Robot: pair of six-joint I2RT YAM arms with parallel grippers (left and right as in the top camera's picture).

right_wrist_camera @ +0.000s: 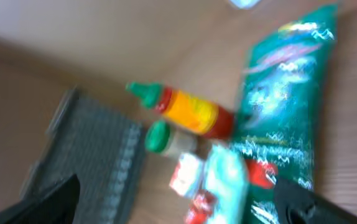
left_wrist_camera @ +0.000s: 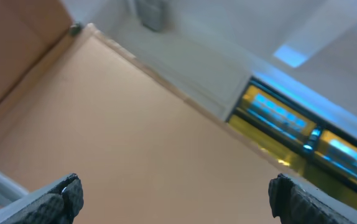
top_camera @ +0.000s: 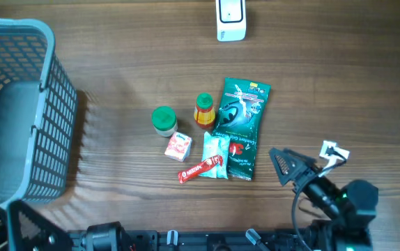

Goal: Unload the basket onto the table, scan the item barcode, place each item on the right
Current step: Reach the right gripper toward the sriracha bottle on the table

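Several items lie in a cluster mid-table: a green bag (top_camera: 242, 122) (right_wrist_camera: 284, 106), a red-and-yellow sauce bottle with a green cap (top_camera: 204, 110) (right_wrist_camera: 188, 112), a green-lidded jar (top_camera: 164, 120) (right_wrist_camera: 166, 140), a small red-and-white box (top_camera: 178, 146), a pale packet (top_camera: 215, 155) and a red stick sachet (top_camera: 200, 169). A white scanner (top_camera: 231, 19) stands at the far edge. My right gripper (top_camera: 281, 166) (right_wrist_camera: 178, 205) is open just right of the bag's near end, holding nothing. My left gripper (left_wrist_camera: 178, 196) is open and empty, pointing up away from the table.
A large grey-blue plastic basket (top_camera: 19, 104) (right_wrist_camera: 85, 155) fills the left side of the table. The arm bases sit along the near edge (top_camera: 186, 240). Bare wood lies between the items and the scanner.
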